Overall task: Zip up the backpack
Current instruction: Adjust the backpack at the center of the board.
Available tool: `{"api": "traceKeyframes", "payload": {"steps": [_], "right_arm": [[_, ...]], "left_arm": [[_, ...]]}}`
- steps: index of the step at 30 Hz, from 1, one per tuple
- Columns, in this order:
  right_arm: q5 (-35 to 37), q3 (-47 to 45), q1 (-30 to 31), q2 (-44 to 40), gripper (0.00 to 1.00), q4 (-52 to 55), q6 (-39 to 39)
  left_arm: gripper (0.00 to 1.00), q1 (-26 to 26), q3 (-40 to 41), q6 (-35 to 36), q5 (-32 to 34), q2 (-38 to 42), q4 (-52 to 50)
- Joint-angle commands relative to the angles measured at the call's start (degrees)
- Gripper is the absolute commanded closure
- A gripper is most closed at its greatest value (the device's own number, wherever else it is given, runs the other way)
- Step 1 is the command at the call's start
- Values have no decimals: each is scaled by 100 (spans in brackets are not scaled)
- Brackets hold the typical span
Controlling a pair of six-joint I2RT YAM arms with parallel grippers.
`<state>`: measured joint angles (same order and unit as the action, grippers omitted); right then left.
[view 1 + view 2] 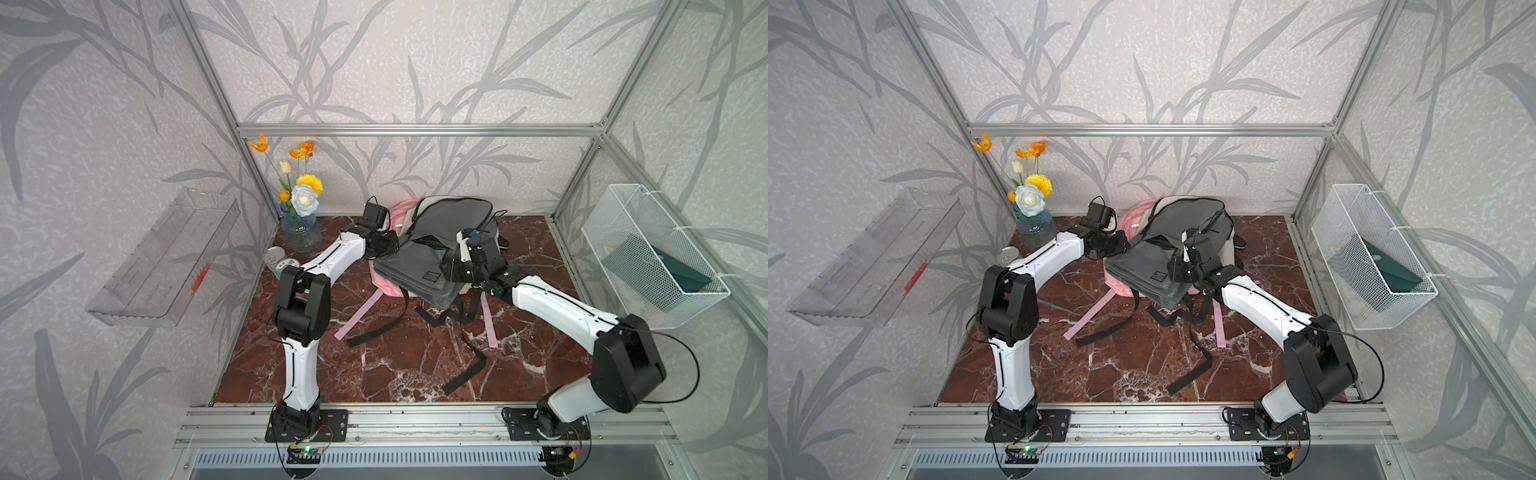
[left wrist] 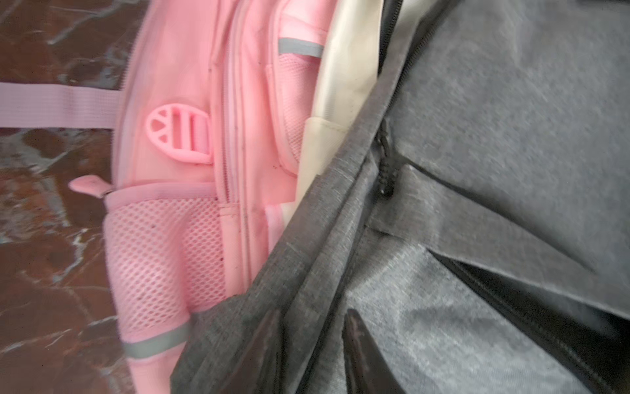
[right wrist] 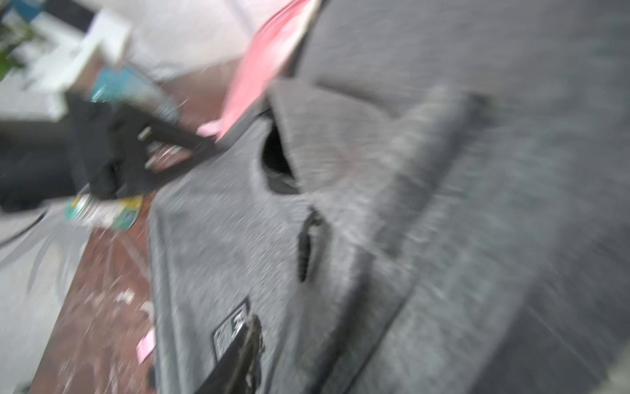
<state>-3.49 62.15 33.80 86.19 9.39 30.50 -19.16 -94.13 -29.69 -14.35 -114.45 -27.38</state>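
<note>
Grey backpack [image 1: 419,266] lies toward the back middle of the red marble tabletop [image 1: 374,365], resting on a pink backpack [image 1: 385,284]. Both top views show it between the two arms [image 1: 1142,270]. Left gripper [image 2: 312,319]: at the pack's left edge. Its two dark fingers [image 2: 269,341] stand a moderate gap apart, astride a raised fold of grey fabric along the side seam. Both touch cloth, but I cannot tell whether the fold is actually pinched. A black zipper pull [image 2: 387,167] hangs farther along that seam, apart from the fingers. Right gripper [image 1: 455,272]: down on the pack's right front, near the label patch [image 3: 231,327]. The right wrist view is badly blurred and shows only one finger [image 3: 249,344], against the fabric beside the patch, so its opening cannot be told. A black pull tab [image 3: 306,245] sits beyond it, untouched, below a dark pocket gap [image 3: 276,160].
</note>
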Motion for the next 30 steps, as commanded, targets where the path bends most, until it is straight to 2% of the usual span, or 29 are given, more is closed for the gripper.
{"api": "traceKeyframes", "payload": {"steps": [1,4,6,9,12,16,18,24,30], "right_arm": [[229,-127,772,-224,54,-181,106],[417,-209,1347,-218,50,-225,181],[605,-195,1594,-238,43,-126,240],[1150,-210,1656,-501,24,250,497],[1861,-352,1490,-1028,16,634,487],[1520,-573,799,-1539,15,810,558],[1286,-684,654,-1654,16,739,562],[357,-989,700,-1428,19,118,1432],[148,-1015,1108,-823,19,-563,1811]], "left_arm": [[65,-27,502,-54,-151,734,5],[60,216,913,-182,-86,1089,33],[54,339,1080,-225,54,1271,-29],[45,413,1198,-185,344,1545,-234],[38,355,1309,-207,484,1796,-331],[36,210,1645,-219,429,2087,-280],[36,93,1884,-182,214,2235,-112],[38,-367,2893,-187,-384,2671,805],[45,-746,3708,-477,-702,2932,1664]]}}
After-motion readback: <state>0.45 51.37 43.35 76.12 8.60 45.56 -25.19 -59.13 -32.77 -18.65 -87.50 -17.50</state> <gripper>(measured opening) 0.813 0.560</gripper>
